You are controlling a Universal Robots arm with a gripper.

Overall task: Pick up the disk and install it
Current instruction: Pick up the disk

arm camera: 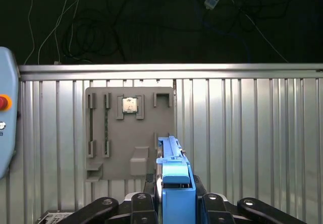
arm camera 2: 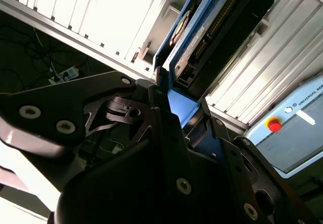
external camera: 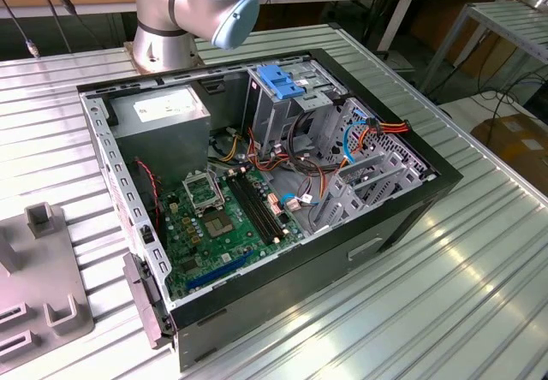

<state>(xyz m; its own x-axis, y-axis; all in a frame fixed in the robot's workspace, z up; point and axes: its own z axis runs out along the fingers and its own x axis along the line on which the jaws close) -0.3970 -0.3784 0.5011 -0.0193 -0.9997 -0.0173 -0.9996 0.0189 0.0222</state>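
Held high over the ribbed table [arm camera: 252,133], the arm aims its claw [arm camera: 174,186] downward, clamped on the blue-framed disk [arm camera: 170,156], edge-on over a grey fixture plate [arm camera: 111,133].

Bench [external camera: 445,294]: ribbed silver aluminium top of long parallel slats, also seen in the first wrist view [arm camera: 252,133]. On it, near the middle in the exterior view: one black metal tower computer case [external camera: 300,282], lying on its side, open face up. On it, at the exterior view's left, apart from the case: one flat grey plastic fixture plate [external camera: 34,286] with raised blocks and narrow slots, seen from above in the first wrist view [arm camera: 118,138]. At the far edge, behind the case: the silver-grey cylindrical arm base [external camera: 158,46].
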